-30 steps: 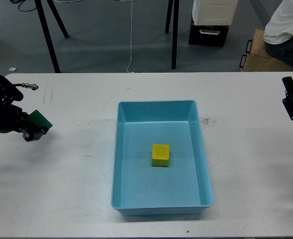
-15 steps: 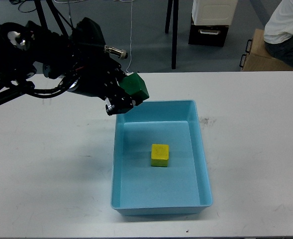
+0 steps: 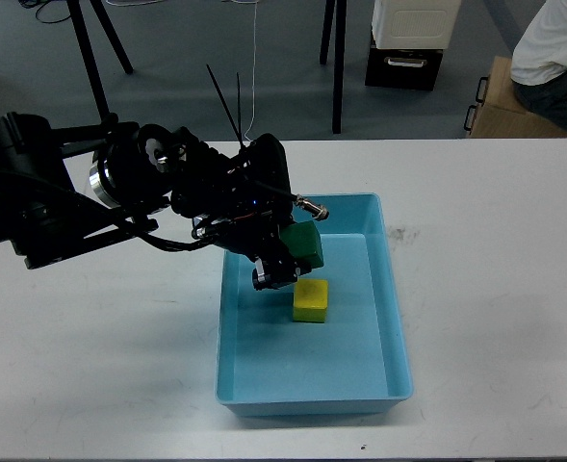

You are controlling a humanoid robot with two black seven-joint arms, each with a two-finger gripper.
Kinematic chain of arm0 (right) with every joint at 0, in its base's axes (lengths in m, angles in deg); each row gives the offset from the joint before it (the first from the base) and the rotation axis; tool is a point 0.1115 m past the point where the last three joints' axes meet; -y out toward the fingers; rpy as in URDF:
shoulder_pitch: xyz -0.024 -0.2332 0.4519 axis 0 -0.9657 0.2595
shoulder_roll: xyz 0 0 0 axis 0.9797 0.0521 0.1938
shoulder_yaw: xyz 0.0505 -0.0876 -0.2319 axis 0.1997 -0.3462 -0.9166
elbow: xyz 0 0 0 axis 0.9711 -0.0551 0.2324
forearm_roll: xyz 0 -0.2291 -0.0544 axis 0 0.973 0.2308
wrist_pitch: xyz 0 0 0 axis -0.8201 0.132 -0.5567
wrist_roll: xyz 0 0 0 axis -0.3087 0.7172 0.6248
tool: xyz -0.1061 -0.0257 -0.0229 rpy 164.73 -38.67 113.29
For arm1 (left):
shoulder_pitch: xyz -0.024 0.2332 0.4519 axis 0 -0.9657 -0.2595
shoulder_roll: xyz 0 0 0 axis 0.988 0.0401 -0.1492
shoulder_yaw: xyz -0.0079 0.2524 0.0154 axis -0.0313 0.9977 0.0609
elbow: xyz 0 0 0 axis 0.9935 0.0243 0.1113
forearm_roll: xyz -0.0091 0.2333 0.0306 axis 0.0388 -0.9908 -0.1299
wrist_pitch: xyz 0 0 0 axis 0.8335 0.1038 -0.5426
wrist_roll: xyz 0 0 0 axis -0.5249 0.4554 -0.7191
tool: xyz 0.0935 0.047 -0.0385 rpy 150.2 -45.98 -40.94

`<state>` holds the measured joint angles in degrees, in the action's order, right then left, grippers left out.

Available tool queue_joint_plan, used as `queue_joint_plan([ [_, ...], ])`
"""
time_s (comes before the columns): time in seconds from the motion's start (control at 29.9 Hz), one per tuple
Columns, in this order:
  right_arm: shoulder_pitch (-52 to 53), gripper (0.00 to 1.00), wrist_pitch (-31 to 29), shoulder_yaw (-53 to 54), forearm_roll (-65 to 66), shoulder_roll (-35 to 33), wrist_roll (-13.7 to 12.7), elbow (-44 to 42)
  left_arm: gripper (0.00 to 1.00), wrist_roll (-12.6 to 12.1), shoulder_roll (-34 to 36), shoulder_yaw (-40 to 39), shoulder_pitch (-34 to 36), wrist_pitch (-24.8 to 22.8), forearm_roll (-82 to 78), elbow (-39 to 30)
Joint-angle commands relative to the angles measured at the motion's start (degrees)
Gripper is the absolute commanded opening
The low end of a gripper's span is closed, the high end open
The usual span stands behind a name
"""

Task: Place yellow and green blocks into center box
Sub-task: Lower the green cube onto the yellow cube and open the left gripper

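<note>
The light blue box (image 3: 395,318) sits in the middle of the white table. A yellow block (image 3: 311,300) lies on its floor, near the middle. My left gripper (image 3: 291,258) reaches in over the box's left wall and is shut on a green block (image 3: 305,244), held just above and behind the yellow block. My right gripper is out of view.
Black stand legs (image 3: 338,67) rise behind the table's far edge. A black and white case (image 3: 406,48), a cardboard box (image 3: 504,106) and a seated person (image 3: 553,48) are at the back right. The white table (image 3: 495,241) runs right of the box.
My left arm has carried the green block from the far left of the table, across the box's back left corner, to a spot over the yellow block. The right gripper has left the view.
</note>
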<state>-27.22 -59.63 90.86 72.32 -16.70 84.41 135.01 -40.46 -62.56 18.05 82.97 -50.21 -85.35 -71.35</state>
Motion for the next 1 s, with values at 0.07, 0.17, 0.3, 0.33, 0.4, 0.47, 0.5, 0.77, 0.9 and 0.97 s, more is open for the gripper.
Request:
queue_joint_plan([
  [0.07,0.0,0.99,0.0,0.0,0.0,0.0,0.0,-0.3,0.25,0.0,-2.7,0.0,-1.0,0.0,0.0,0.2],
  [0.17,0.0,0.99,0.0,0.0,0.0,0.1,0.0,-0.3,0.25,0.0,-2.9,0.0,-1.0,0.0,0.0,1.5],
  [0.3,0.0,0.99,0.0,0.0,0.0,0.1,0.0,-0.3,0.26,0.0,-5.3,0.1,-1.1,0.0,0.0,3.4],
  [0.33,0.0,0.99,0.0,0.0,0.0,0.1,0.0,-0.3,0.27,0.0,-5.7,0.1,-1.2,0.0,0.0,4.0],
  [0.4,0.0,0.99,0.0,0.0,0.0,0.0,0.0,-0.3,0.28,0.0,-5.8,0.1,-1.2,0.0,0.0,4.7],
  [0.47,0.0,0.99,0.0,0.0,0.0,0.0,0.1,-0.4,0.30,0.0,-5.9,0.1,-1.4,0.0,0.0,4.9],
  [0.5,0.0,0.99,0.0,0.0,0.0,0.0,0.0,-0.6,0.31,0.0,-5.9,0.1,-1.5,0.0,0.1,4.9],
  [0.77,0.0,0.99,0.0,0.0,0.0,0.1,0.1,-1.1,0.48,0.0,-5.9,0.1,-2.2,0.0,0.2,5.0],
  [0.9,0.0,0.99,0.0,0.0,0.0,0.1,0.1,-1.1,0.59,0.0,-5.9,0.1,-2.3,0.0,0.2,5.0],
  [0.97,0.1,0.99,0.0,0.0,0.0,0.1,0.1,-1.1,0.64,0.0,-5.9,0.0,-2.5,0.0,0.3,5.0],
])
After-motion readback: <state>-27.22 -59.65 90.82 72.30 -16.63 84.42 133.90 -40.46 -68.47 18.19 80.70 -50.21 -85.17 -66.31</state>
